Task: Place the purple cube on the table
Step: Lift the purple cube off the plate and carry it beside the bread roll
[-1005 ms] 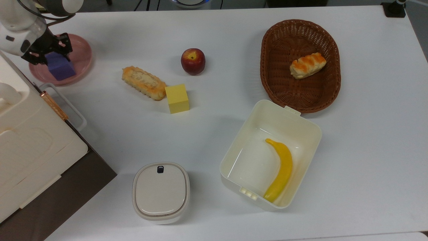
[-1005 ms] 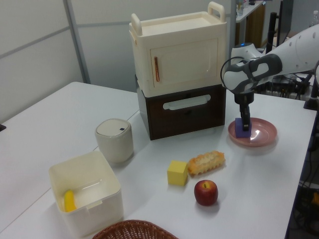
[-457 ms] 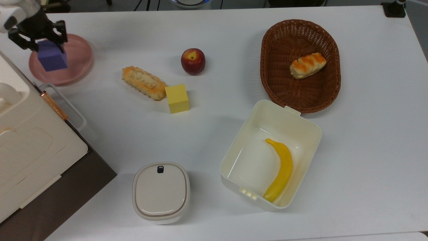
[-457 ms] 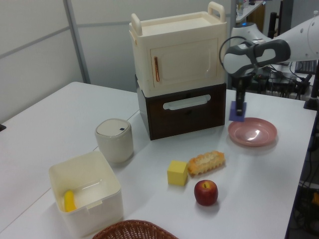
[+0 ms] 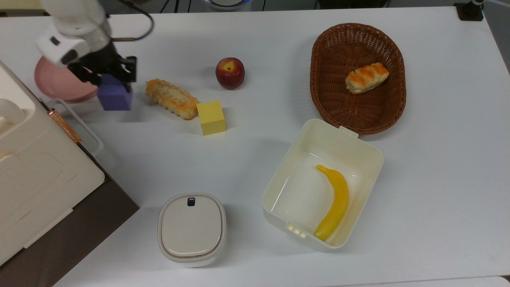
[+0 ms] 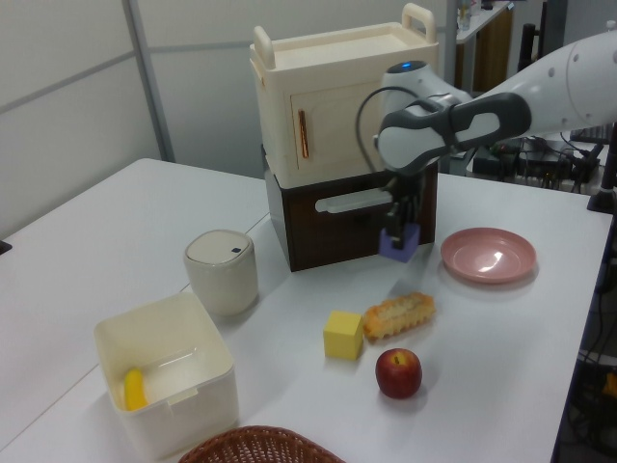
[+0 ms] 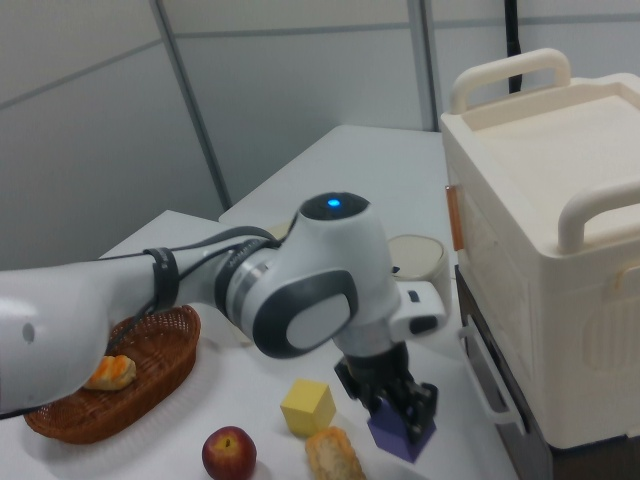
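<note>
The purple cube (image 5: 114, 97) hangs well above the white table (image 5: 255, 48), with my gripper (image 5: 110, 82) shut on its top. It sits between the pink dish (image 5: 55, 84) and the long pastry (image 5: 171, 99) in the top view. In the left view the purple cube (image 6: 399, 244) is in front of the brown drawer unit, held by the gripper (image 6: 398, 227), to the left of the pink dish (image 6: 489, 255). The right view shows the purple cube (image 7: 401, 432) under the gripper (image 7: 396, 408), beside the cabinet.
A yellow cube (image 5: 211, 116) and an apple (image 5: 230, 73) lie near the pastry. A cream cabinet on a brown drawer unit (image 5: 36, 171) fills the top view's left. A lidded canister (image 5: 192, 229), an open box with a banana (image 5: 334, 201) and a wicker basket (image 5: 394, 91) stand further right.
The gripper lifted the purple cube off the pink dish and carried it toward the top view's right, past the dish's rim, and higher over the table beside the pastry.
</note>
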